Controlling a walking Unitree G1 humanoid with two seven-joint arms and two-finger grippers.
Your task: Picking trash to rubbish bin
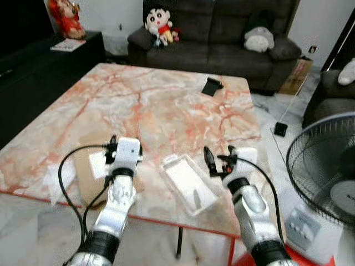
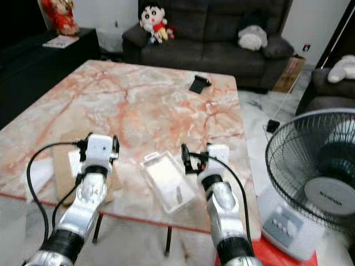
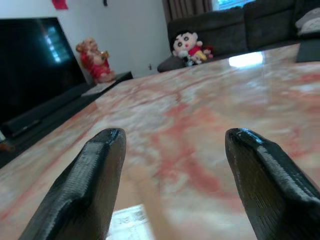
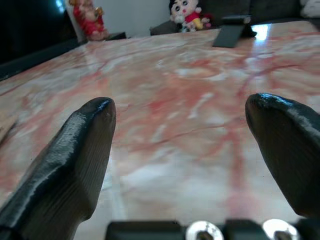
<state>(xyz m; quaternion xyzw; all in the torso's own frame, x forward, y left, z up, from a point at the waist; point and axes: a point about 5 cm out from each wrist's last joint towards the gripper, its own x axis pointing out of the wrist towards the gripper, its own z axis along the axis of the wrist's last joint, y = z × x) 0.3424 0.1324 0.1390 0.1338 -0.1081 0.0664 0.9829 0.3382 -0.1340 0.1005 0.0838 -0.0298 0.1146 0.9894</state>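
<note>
A clear plastic blister tray [image 1: 188, 184] is lying on the marble table [image 1: 155, 105] near its front edge, between the two end effectors. The left end effector [image 1: 117, 146] is hovering open over a brown cardboard piece [image 1: 89, 180] just beside the tray; the right end effector [image 1: 219, 158] is hanging spread wide on the tray's other side. The tray is probably light, thin, springy and slippery, so pinching one raised rim looks safer than squeezing across its flat middle.
</note>
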